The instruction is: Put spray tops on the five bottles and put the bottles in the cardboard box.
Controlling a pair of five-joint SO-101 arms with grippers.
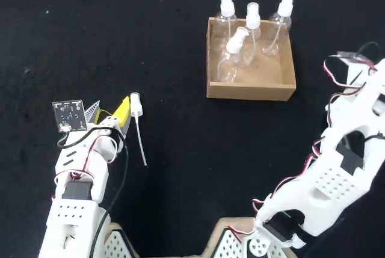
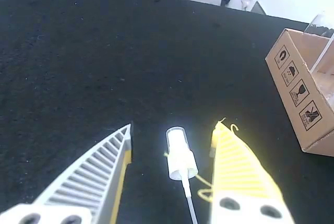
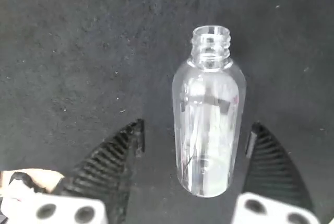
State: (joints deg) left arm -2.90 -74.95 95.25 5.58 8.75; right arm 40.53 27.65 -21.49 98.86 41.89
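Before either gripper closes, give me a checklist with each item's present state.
1. Left gripper open, one finger on each side of the spray top: ok.
2. Spray top lying free, touching neither finger: ok.
3. Right gripper open with the bottle between its fingers: ok.
4. Bottle's threaded neck bare, ready for a top: ok.
5. Four capped bottles in the cardboard box, with bare floor at its near side for the fifth: ok.
6. Left fingers low enough to catch the top's head: not yet.
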